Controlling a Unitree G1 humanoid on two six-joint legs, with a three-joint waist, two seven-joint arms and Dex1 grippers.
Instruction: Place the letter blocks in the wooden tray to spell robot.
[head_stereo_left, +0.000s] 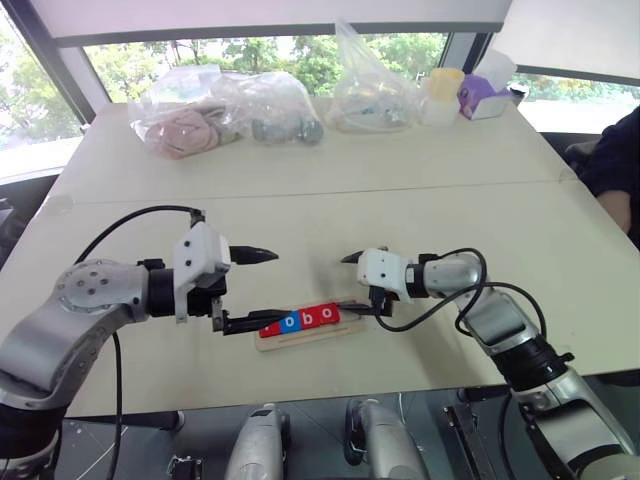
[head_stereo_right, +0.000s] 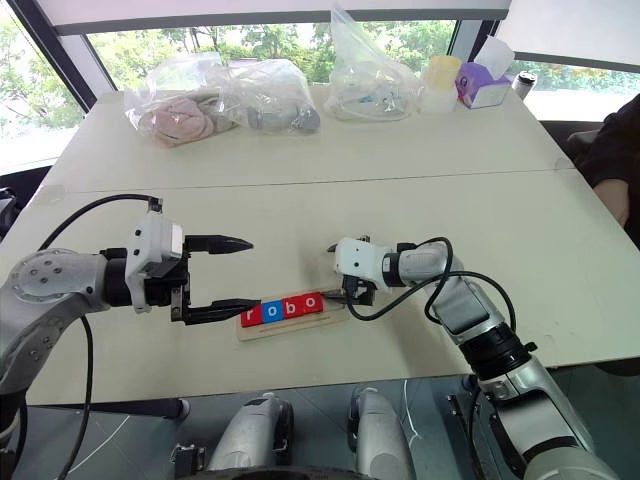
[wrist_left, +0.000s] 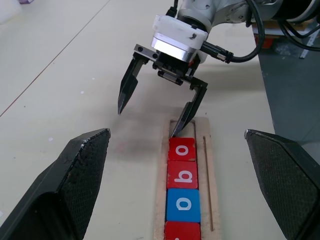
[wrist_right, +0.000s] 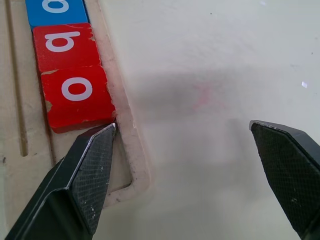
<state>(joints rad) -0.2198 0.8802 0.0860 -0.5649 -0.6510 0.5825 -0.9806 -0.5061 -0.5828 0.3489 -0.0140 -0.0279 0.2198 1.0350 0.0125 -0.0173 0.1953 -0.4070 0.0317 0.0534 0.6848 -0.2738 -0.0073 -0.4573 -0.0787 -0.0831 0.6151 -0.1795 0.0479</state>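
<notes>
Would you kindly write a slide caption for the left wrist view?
Open right gripper rests one fingertip in the wooden tray behind four red and blue letter blocks.

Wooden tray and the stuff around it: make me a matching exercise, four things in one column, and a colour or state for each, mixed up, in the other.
Column one:
1. b block
2. o block between r and b
3. tray
4. left gripper

Column two:
A. blue
B. open
C. red
D. pale wood

Pairs: 1-C, 2-A, 3-D, 4-B
</notes>
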